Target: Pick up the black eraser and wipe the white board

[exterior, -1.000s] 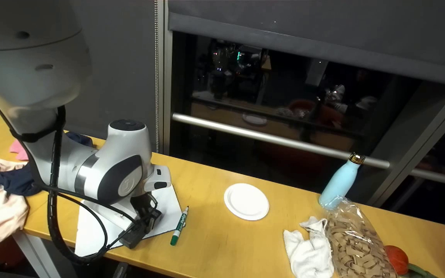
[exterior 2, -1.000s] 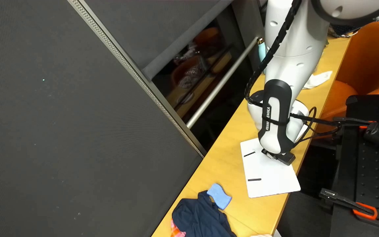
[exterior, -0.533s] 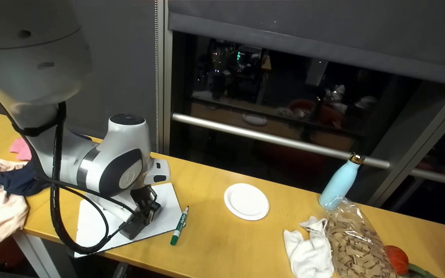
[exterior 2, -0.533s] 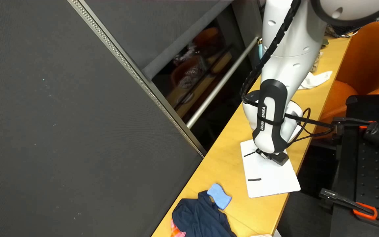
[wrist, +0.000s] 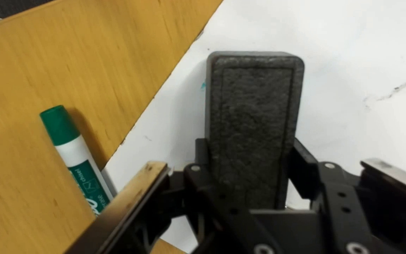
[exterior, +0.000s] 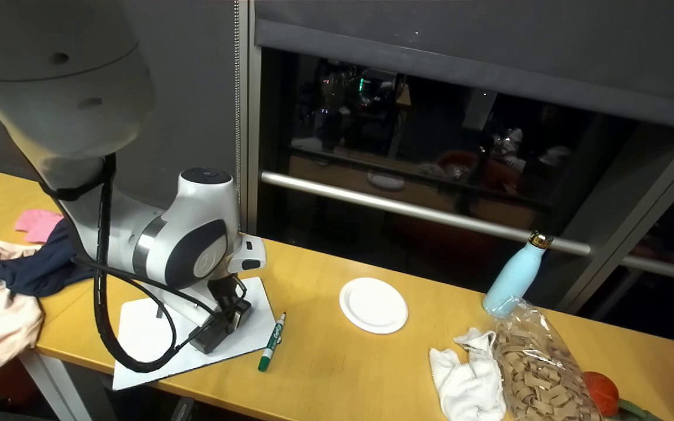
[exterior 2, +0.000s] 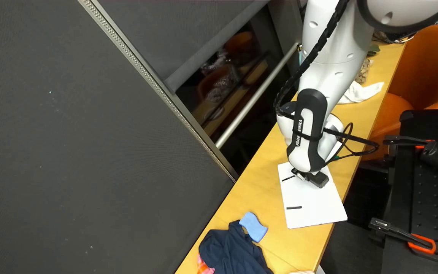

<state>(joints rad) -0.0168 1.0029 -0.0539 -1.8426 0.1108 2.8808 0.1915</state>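
Black eraser (wrist: 254,116) sits clamped in the gripper (wrist: 251,157), whose fingers are closed in on its two long sides as far as its width allows, toward the near end, so that much of the block juts out ahead. That hold probably serves the wiping: the free length can meet the surface while the fingers stand clear. Beneath it is the white board (exterior 2: 312,213), flat on the wooden table (exterior: 325,368); whether eraser and board touch I cannot tell. To one side of the block runs a broken grey mark (wrist: 396,88), and two short dark bars (exterior 2: 294,207) show on the board, ink or strips, I can't say which. I judge the pick-up done and the wiping in hand or close to it. One corner of the board overhangs the table's edge, so firm pressure there could tip or slide it. Just beside the board lies a green marker (wrist: 83,167), handy for writing, I suppose, though a wide stroke might knock it. Farther off are a white plate (exterior: 373,305) and a pale blue bottle (exterior: 515,280), both out of the way of wiping.
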